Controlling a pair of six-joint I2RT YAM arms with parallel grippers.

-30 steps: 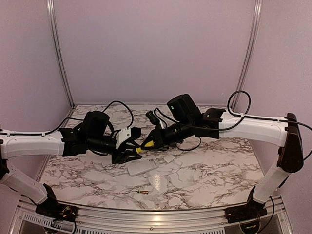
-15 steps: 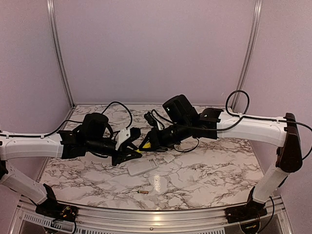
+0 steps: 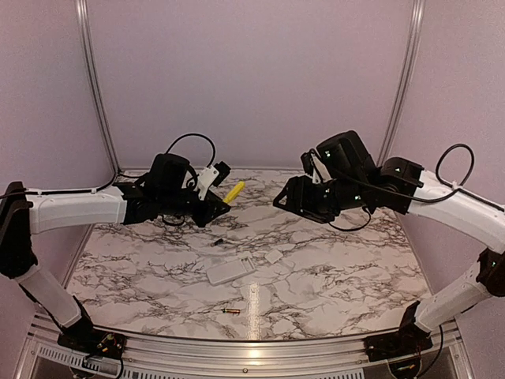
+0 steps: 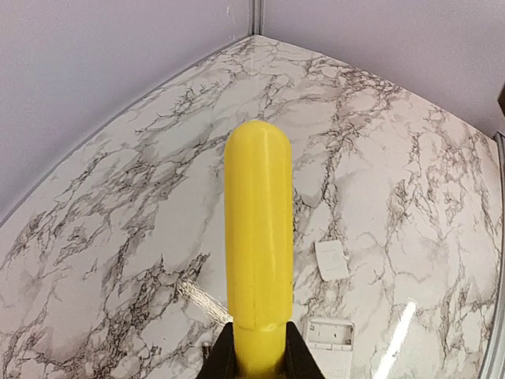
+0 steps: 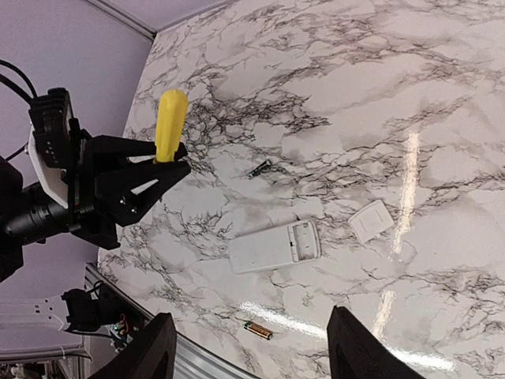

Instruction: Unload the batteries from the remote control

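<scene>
The gold battery (image 3: 231, 311) at lower centre and dark battery (image 3: 218, 240) mid-frame look light, slippery, roll-prone: pinch mid-length; left claw (image 5: 175, 162) clamps the screwdriver (image 4: 258, 237), right claw (image 5: 251, 316) gapes wide.

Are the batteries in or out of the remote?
Out: gold battery and dark battery lie on the table, apart from the remote control.

The light is soft and even, and it comes from above. The table (image 3: 339, 268) is shiny. A white streak of glare lies near its front edge in the top view, and both wrist views show a streak too. Shadows are faint; a pale one sits by the remote (image 5: 276, 246). The screwdriver (image 4: 258, 237) looks bright yellow and a bit soft up close. The table edges bend in the wrist views.
</scene>
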